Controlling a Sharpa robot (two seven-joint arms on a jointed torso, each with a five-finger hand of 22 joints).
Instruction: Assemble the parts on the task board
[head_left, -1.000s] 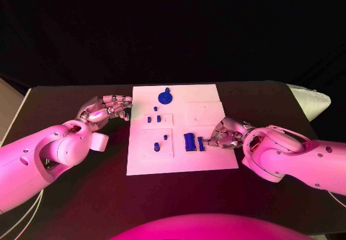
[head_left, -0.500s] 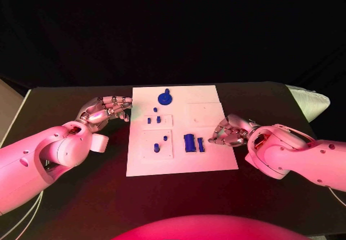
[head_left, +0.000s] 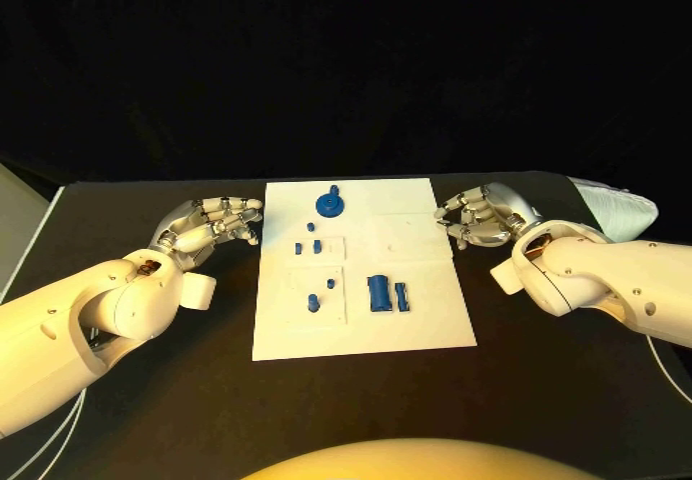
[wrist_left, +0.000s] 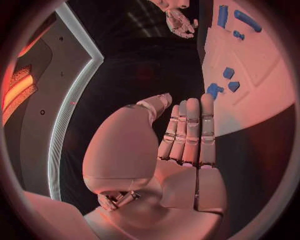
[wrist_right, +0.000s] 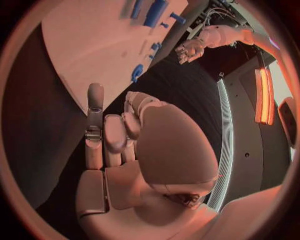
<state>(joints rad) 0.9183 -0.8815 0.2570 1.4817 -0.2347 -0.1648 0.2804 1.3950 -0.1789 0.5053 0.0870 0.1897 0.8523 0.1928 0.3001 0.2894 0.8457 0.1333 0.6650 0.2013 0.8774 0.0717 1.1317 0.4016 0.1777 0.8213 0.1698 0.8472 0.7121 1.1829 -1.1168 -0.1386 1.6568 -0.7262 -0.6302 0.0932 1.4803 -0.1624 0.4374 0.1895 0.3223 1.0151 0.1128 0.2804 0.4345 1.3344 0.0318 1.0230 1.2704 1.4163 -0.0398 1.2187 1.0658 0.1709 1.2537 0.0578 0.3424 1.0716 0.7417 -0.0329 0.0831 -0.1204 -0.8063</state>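
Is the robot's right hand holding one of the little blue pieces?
No. The right silver robot hand is empty, its fingers partly curled, at the far right edge of the white task board. The small blue parts lie on the board.

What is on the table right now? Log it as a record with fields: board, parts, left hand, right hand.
board: white task board in the middle of the black table
parts: blue round part at the far end; two blue upright blocks nearer; small blue pieces between
left hand: left hand at the board's left edge, holds nothing
right hand: right hand at the board's right edge, fingers curled, holds nothing
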